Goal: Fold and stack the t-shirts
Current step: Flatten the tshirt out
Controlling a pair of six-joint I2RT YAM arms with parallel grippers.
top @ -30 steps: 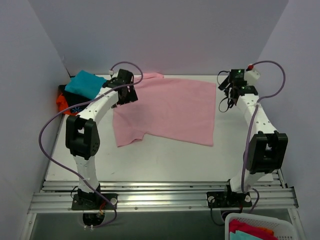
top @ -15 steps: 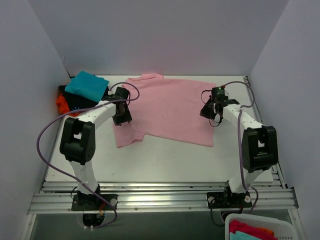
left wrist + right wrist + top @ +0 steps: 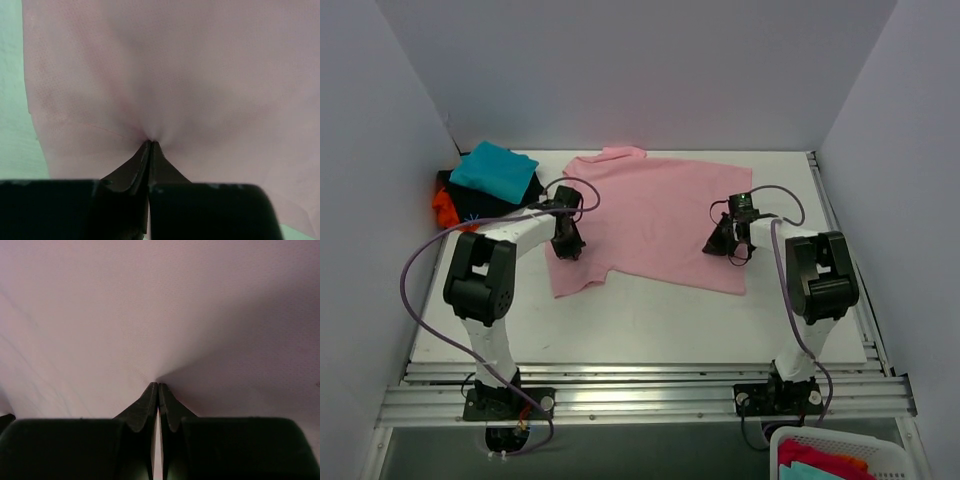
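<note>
Pink tee (image 3: 655,210) is spread flat on the table (image 3: 640,320), toward the far side. Its collar is at far left, and one sleeve is pointed near-left. Left tool (image 3: 569,246) is set down on the tee's left side, just above that sleeve. In the left wrist view its fingers (image 3: 134,169) are seen pressed together, with a small pucker of pink cloth pinched at the tips. Right tool (image 3: 719,243) is set down on the tee's right side, near the hem. Its fingers (image 3: 142,407) are likewise seen closed tight, with creases in the cloth drawn to the tips. A pile is seen at the table's far-left corner: teal tee (image 3: 495,170) on top, black tee (image 3: 480,203) under it, orange-red tee (image 3: 442,207) lowest. A white basket (image 3: 840,455) holding cloth is seen off the table, near right.
</note>
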